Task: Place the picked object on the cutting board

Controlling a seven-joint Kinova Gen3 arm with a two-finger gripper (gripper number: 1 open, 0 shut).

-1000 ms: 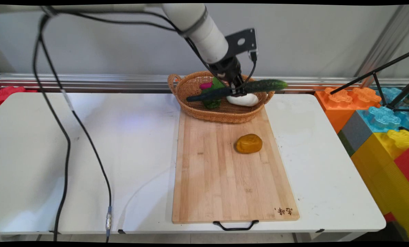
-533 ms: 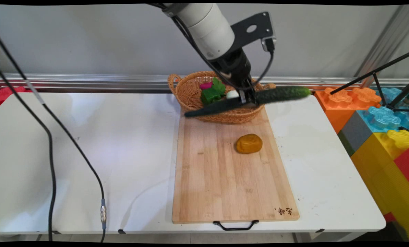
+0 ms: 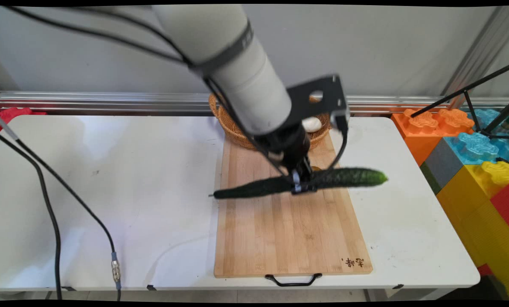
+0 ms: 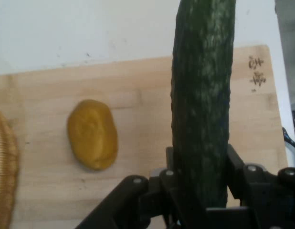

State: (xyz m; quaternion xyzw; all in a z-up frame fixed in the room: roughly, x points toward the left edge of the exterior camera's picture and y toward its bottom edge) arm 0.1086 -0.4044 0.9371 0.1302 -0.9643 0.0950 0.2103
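Fingers (image 4: pixel 236 164) of the gripper (image 3: pixel 302 184) squeeze a long cucumber (image 3: pixel 344 177). It hangs over the wooden board (image 3: pixel 280 238), not set down. A potato (image 4: pixel 92 134) lies below.

I see a wooden cutting board (image 3: pixel 288 230) lying on the white table (image 3: pixel 109 179), a yellow-brown lump (image 4: pixel 92 134) on it, a wicker basket (image 3: pixel 233 128) holding a white item (image 3: pixel 312 124) at its far end, and big coloured blocks (image 3: pixel 476 170) beside the table's right edge

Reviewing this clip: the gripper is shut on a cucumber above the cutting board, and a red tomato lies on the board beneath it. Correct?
Not quite. The gripper is shut on the cucumber above the cutting board, but the hand view shows a yellow-brown potato on the board, not a red tomato.
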